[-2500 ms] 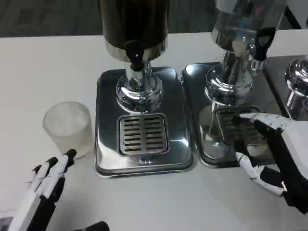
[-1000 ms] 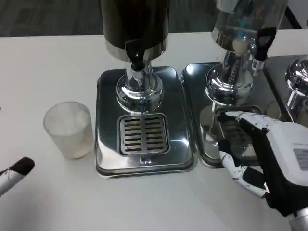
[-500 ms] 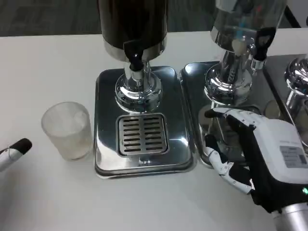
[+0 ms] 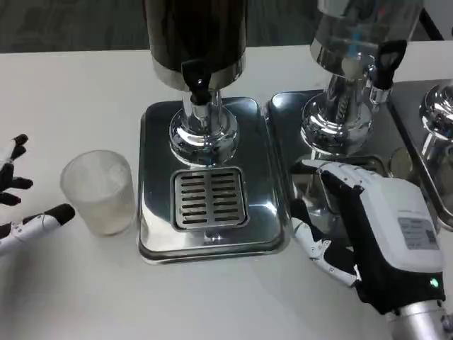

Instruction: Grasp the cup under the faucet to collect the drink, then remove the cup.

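Waiting at the dispensers

Standing on the white table (image 4: 71, 78), the frosted cup (image 4: 99, 191) sits upright just left of the middle steel drip tray (image 4: 152, 237), beside it rather than on its slotted grate (image 4: 210, 200), and so not under the black faucet (image 4: 198, 81) of the dark dispenser (image 4: 196, 35) above. The left hand (image 4: 18, 202) lies at the picture's left edge, near the cup but apart from it, with its white, black-tipped fingers spread and nothing between them. The right hand (image 4: 361, 227) reaches over the front of the second drip tray (image 4: 279, 113), below the clear dispenser (image 4: 361, 32) and its chrome pedestal (image 4: 338, 124); its fingers curve apart around open space, holding nothing. A pale label (image 4: 417, 234) on its white back carries small print (too blurred to read), and a green light (image 4: 433, 283) glows near the wrist. A third chrome stand (image 4: 437, 117) shows at the far right. Beyond the table's far edge runs dark grey carpet (image 4: 71, 25).
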Motion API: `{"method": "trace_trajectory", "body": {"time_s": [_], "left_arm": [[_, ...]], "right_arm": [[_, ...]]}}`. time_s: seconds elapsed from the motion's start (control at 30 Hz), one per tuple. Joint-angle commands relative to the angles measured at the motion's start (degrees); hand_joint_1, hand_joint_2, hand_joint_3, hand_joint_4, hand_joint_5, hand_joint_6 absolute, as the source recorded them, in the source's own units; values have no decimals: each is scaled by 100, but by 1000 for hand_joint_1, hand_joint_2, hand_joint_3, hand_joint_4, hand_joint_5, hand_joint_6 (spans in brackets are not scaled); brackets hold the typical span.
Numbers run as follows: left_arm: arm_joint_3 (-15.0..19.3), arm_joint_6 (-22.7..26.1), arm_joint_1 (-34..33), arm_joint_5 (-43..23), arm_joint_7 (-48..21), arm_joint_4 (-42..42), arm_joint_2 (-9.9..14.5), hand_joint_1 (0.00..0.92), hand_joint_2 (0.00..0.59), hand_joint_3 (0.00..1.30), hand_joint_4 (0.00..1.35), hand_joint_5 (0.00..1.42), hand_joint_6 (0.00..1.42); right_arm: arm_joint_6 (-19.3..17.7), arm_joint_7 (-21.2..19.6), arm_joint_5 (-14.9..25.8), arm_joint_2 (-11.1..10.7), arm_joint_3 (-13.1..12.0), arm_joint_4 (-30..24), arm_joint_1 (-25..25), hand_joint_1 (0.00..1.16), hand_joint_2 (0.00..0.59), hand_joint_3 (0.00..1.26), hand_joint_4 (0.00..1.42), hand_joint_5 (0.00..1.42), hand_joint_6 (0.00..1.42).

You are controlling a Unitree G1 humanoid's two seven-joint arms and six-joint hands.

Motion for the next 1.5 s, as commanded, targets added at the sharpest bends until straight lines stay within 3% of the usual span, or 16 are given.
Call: {"method": "trace_trajectory", "body": {"time_s": [0.03, 0.53, 1.5], "left_arm": [[-240, -124, -176, 180, 9, 199, 190, 166, 0, 1, 21, 271, 408], [-674, -63, -470, 467, 356, 471, 309, 178, 0, 0, 24, 286, 412], [-1359, 142, -1148, 886, 731, 898, 130, 173, 3, 0, 42, 318, 423]], "right_arm": [[22, -91, 1, 7, 32, 6, -38, 471, 442, 388, 336, 314, 307], [25, -50, 68, -1, 61, -13, -1, 469, 442, 397, 337, 323, 307], [77, 19, 167, 13, 98, -96, 98, 477, 450, 409, 347, 335, 324]]}}
